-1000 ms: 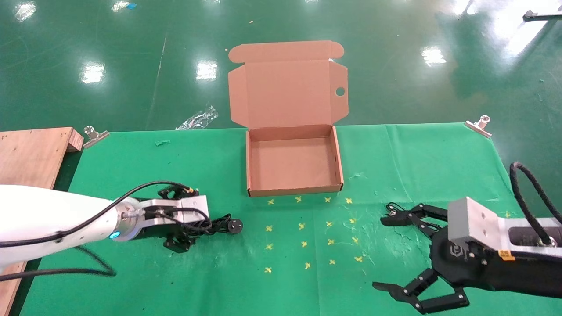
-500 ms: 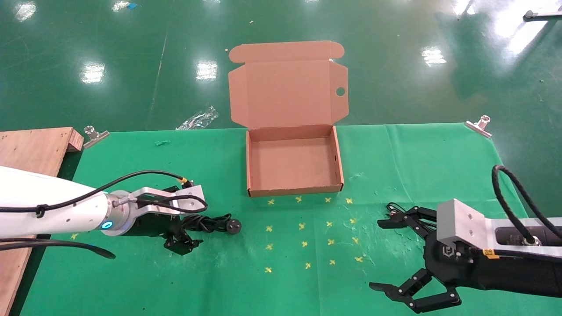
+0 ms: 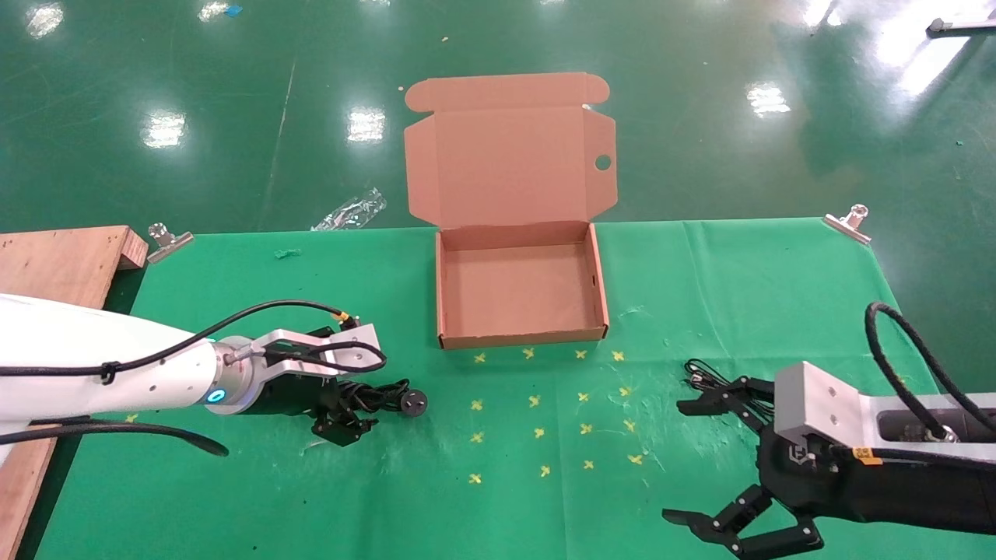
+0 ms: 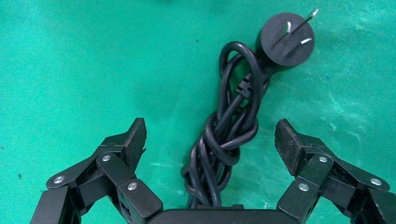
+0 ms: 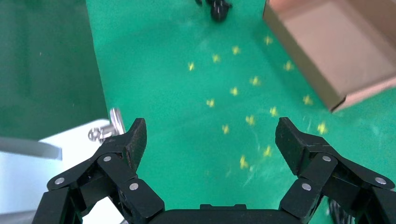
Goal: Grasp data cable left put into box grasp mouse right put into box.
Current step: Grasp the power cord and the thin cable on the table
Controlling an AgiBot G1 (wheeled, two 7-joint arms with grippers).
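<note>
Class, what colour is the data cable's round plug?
Black, with silver prongs; the data cable plug shows best in the left wrist view.

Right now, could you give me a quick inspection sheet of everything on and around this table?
Surface: green cloth with small yellow cross marks, held by metal clips at the far corners.
Job's things: data cable, a twisted black bundle lying flat, plug end toward the box; box open, lid up, nothing inside; mouse not seen, only thin black wire by the right hand.
Clutter: wooden board at the left edge.
Hands: left hand open, fingers either side of the data cable, not touching; right hand open, well above the cloth.
Cables: black hoses along both arms.
Surroundings: shiny green floor, plastic scrap behind the table.
</note>
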